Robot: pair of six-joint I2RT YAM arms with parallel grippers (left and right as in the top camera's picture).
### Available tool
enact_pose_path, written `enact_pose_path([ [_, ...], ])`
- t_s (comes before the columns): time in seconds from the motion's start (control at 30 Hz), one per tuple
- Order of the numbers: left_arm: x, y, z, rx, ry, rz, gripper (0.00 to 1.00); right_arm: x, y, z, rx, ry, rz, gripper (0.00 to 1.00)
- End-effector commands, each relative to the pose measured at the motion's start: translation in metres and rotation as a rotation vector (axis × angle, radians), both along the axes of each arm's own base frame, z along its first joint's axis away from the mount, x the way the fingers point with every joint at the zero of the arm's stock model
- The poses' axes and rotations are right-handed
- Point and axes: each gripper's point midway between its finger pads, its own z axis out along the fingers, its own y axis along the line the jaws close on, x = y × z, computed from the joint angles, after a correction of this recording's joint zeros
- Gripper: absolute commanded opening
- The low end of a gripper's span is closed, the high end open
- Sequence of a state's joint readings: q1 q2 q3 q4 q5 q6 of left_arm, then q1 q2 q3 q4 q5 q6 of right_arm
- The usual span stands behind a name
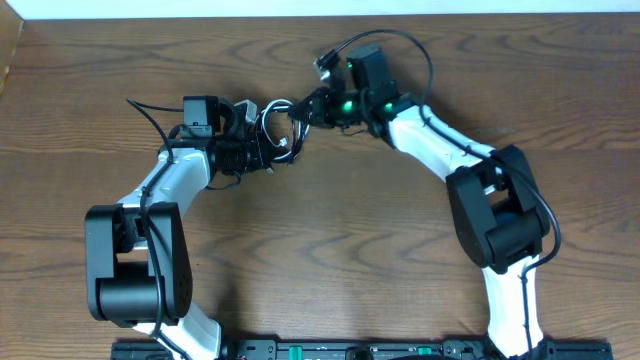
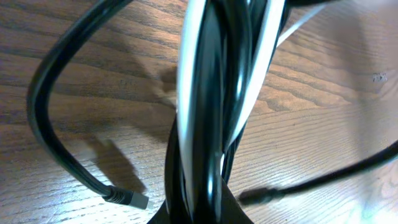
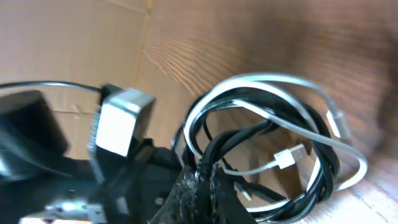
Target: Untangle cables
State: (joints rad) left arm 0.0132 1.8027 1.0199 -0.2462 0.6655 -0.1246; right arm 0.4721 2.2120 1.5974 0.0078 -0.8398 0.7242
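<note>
Where the two arms meet over the wooden table (image 1: 330,250), the cables (image 1: 272,125) sit as one knotted bundle between the claws. The left claw (image 1: 256,142) is pressed together on the bundle. In its own view the white cord (image 2: 189,93) and black cord (image 2: 214,124) twist straight up from the fingers. One black cord swings out to the left of that claw and ends in a small plug (image 2: 127,198) close over the wood. The right claw (image 3: 200,177) pinches the black cord at the bundle's other side. Above its fingers the white cord arcs round the black loops, with a white plug (image 3: 291,155) lying inside them.
</note>
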Motion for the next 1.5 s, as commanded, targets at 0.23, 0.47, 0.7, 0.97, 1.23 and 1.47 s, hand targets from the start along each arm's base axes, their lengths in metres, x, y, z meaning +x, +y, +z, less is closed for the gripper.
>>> enact_pose_path([
  [0.23,-0.005,-0.016,0.015,-0.078,-0.032,-0.08,0.08,0.023,-0.024,0.015,0.045,-0.008,-0.057,0.01],
  [0.47,-0.012,-0.026,0.022,-0.15,-0.016,-0.113,0.08,0.041,-0.03,0.01,0.001,-0.032,-0.159,0.01],
  [0.7,-0.012,-0.026,0.023,-0.154,-0.016,-0.114,0.08,0.022,-0.017,0.001,-0.027,0.007,-0.111,0.01],
  [0.97,-0.012,-0.027,0.023,-0.159,-0.018,-0.117,0.07,-0.001,-0.002,-0.023,-0.14,0.0,-0.068,0.01],
  [1.23,-0.012,-0.027,0.024,-0.158,-0.021,-0.117,0.08,-0.017,0.014,-0.034,-0.189,-0.033,-0.025,0.01],
  [1.47,-0.017,-0.038,0.035,-0.229,-0.056,-0.189,0.08,-0.024,0.025,-0.059,-0.174,-0.019,0.031,0.01],
])
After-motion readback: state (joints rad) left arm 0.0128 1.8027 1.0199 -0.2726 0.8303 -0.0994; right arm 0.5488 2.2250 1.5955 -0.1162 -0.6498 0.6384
